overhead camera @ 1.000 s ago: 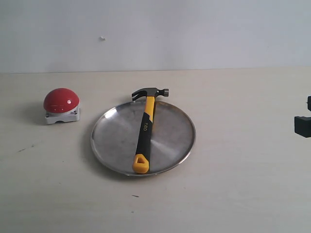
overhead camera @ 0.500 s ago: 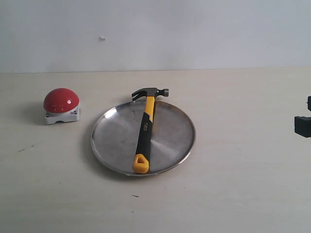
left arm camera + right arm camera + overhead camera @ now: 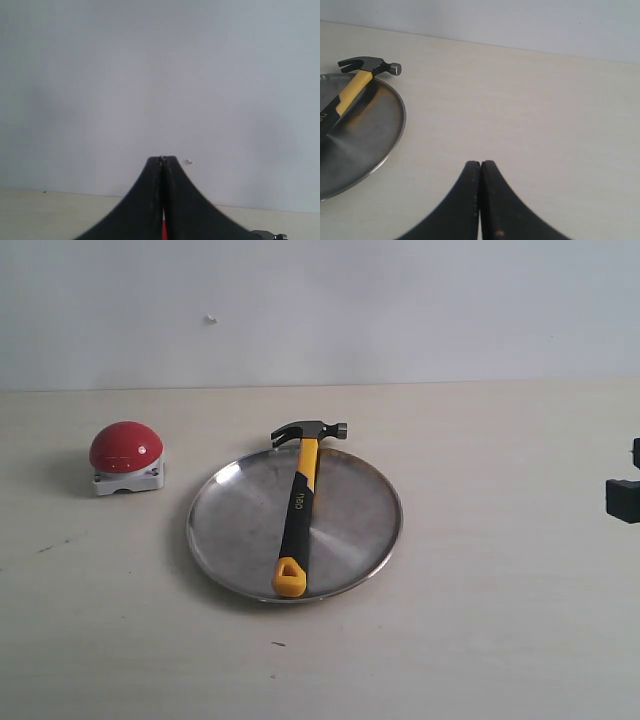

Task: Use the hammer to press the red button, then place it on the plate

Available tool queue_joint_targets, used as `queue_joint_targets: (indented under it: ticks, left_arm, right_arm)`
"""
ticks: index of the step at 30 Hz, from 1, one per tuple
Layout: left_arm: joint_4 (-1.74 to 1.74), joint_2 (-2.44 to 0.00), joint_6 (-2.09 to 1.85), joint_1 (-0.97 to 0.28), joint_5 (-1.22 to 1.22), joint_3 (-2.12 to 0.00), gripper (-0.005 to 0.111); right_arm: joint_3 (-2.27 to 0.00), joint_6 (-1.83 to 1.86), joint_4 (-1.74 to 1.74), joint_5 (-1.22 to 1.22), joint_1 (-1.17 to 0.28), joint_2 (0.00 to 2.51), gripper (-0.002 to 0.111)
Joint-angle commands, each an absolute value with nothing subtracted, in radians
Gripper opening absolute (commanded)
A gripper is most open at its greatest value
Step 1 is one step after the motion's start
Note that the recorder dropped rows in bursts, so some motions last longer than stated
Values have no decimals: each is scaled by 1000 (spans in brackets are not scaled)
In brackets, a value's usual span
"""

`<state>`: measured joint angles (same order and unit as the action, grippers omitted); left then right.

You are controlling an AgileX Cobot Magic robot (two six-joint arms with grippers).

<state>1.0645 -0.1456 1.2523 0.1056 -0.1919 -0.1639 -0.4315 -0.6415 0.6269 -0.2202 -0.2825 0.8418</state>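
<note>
The hammer [image 3: 300, 505] lies across the silver plate [image 3: 240, 530], its dark head past the far rim and its yellow handle end at the near rim. To the plate's left stands the red button [image 3: 125, 447] on its small white base. In the right wrist view the hammer [image 3: 357, 80] and the plate [image 3: 375, 135] show to one side, well apart from my right gripper [image 3: 481, 163], which is shut and empty. My left gripper [image 3: 162, 158] is shut on nothing, facing the wall; a red sliver shows through the slit between its fingers.
A black part of the right arm [image 3: 622, 498] juts in at the exterior view's right edge. The pale table [image 3: 500, 620] ends at a grey-white wall [image 3: 400, 310] behind. A small dark speck [image 3: 277, 644] lies in front of the plate.
</note>
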Motion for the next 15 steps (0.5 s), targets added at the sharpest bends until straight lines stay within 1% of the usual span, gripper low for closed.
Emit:
queue_joint_targets:
  ticks: [1,15]
  left_arm:
    - [1064,-84,1247,109,-199,-133,0]
    - [1144,-60,1240,109,-165,-35,0]
  right_arm:
    - [-427,-641,629,-215,-279,835,0]
    - [-427,-641,629,-215,-279,835,0]
